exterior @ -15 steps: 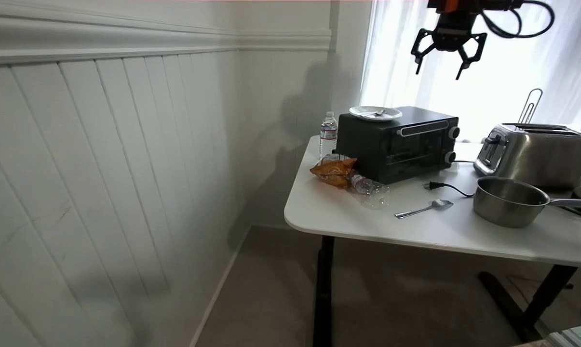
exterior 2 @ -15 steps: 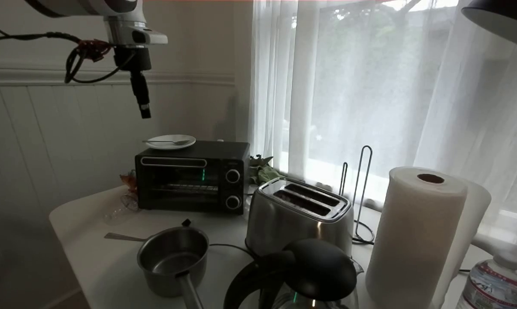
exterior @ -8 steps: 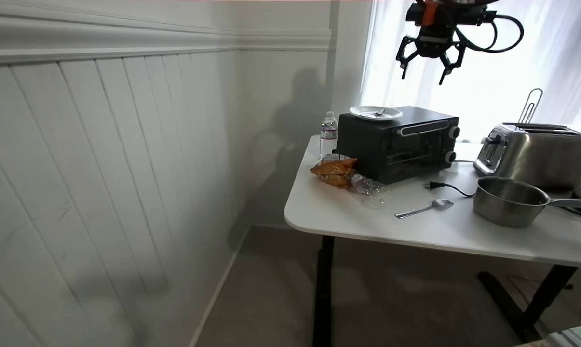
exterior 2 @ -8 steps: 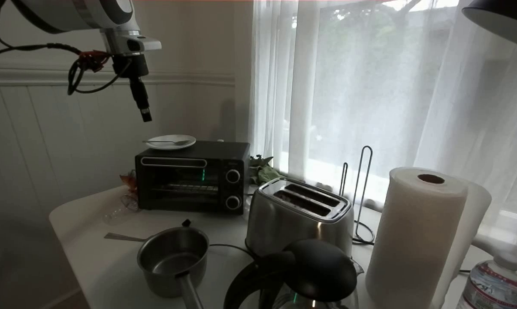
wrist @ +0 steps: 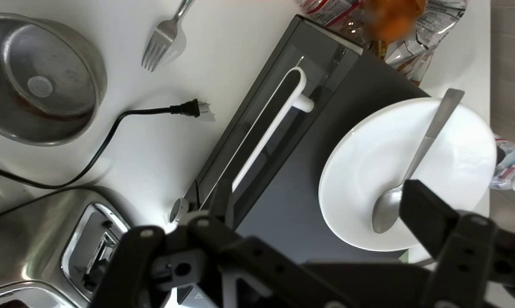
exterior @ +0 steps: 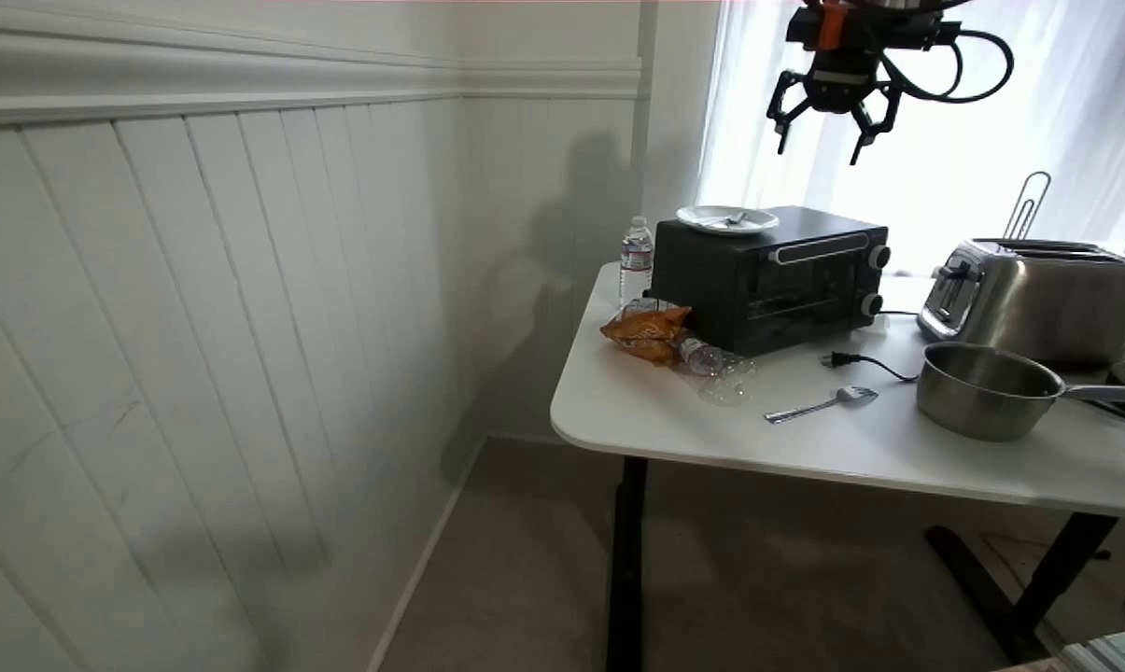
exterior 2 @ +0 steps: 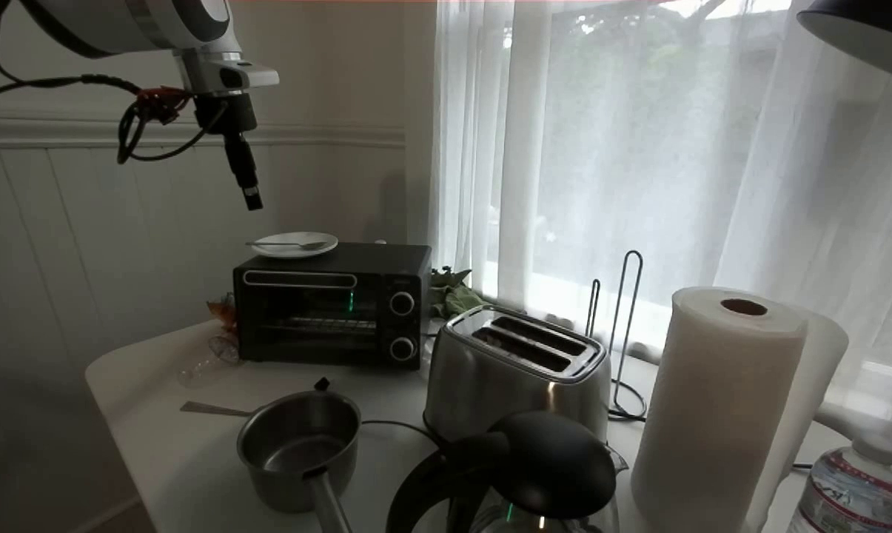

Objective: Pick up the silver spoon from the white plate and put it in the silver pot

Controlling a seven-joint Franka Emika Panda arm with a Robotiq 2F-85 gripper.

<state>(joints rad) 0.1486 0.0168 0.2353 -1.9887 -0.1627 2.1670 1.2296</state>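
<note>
A: Entry one, the silver spoon (wrist: pixel 417 160).
B: Metal, lying across the white plate (wrist: pixel 362 171); bowl end within, handle tip passing over the rim.
A: The plate?
B: Round, set on top of the black oven (exterior 2: pixel 323 307), at the end near the orange bag (exterior: pixel 649 334).
A: Entry two, the silver pot (exterior: pixel 977 409).
B: One long handle, upright on the white table (exterior: pixel 655 420), near the toaster (exterior: pixel 1052 303).
A: Entry three, the gripper (exterior: pixel 818 156).
B: Black, two-jawed. Released: jaws stand wide apart, as seen in an exterior view and in the wrist view. Hangs above the plate and the oven, well apart from both.
A: Other stock?
B: One fork (wrist: pixel 165 34), on the table between oven and pot, tines toward the pot. One corded black plug (wrist: pixel 187 108), near the fork. One upright bottle (exterior: pixel 636 266), labelled, just beside the oven. One paper towel roll (exterior 2: pixel 719 414), standing on end. One carafe (exterior 2: pixel 553 466), black lid and handle, in front of the toaster in an exterior view
</note>
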